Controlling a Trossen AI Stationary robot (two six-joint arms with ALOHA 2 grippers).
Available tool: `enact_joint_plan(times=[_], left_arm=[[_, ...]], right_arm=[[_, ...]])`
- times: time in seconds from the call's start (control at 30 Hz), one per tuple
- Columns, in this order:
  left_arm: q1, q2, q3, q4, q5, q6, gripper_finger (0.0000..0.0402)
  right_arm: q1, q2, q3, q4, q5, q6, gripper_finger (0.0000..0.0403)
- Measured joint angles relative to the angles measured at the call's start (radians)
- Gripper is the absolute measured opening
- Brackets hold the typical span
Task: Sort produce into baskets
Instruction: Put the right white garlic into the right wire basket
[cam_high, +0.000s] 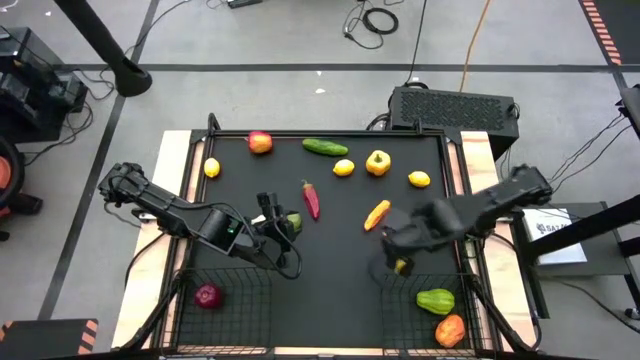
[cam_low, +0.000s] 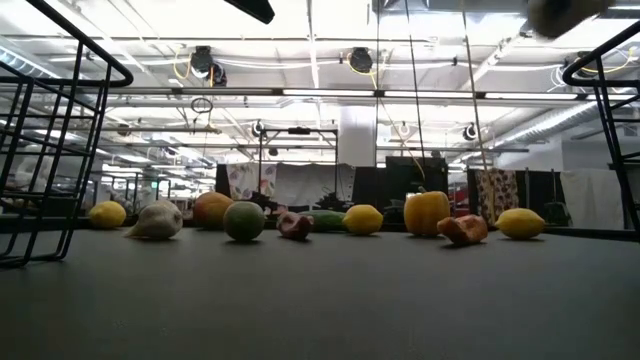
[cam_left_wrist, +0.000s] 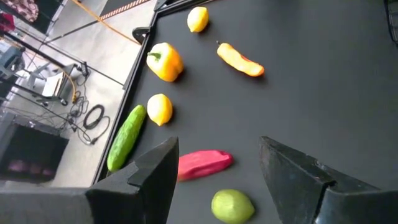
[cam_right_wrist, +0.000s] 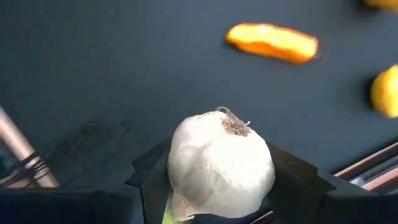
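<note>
My right gripper hangs above the mat's near right part, just beyond the right basket, and is shut on a white garlic. My left gripper stands open above the mat's left middle, slanting down toward a green lime and a red chili, touching neither. The left basket holds a purple onion. In the right basket lie a green pepper and an orange one. My right gripper pinches the garlic's round sides between its two fingers. The fingers come from above and point down. The bulb's stubby tuft faces the wrist camera. The garlic hangs clear of the dark mat below.
Loose on the mat lie an apple, a cucumber, three lemons, a yellow pepper and an orange chili. Another whitish bulb rests left of the lime. A black grilled box stands behind the table.
</note>
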Motion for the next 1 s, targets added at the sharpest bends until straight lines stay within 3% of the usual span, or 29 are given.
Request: enact_joint_plan(times=[0.27, 0.5, 0.73, 1.0], left_arm=[[0.000, 0.000, 0.000, -0.001, 0.001, -0.008, 0.0226], [0.000, 0.000, 0.000, -0.064, -0.052, 0.000, 0.0226], [0.000, 0.000, -0.001, -0.138, -0.076, 0.070, 0.0226], [0.055, 0.000, -0.001, -0.331, -0.058, -0.073, 0.0226]], right_arm=[[0.345, -0.035, 0.000, 0.027, 0.011, 0.259, 0.0212], [0.558, 0.026, -0.003, 0.066, 0.058, 0.421, 0.0212], [0.664, 0.120, -0.029, 0.040, 0.037, 0.522, 0.0213], [0.739, 0.198, -0.029, 0.041, -0.028, 0.649, 0.0213]])
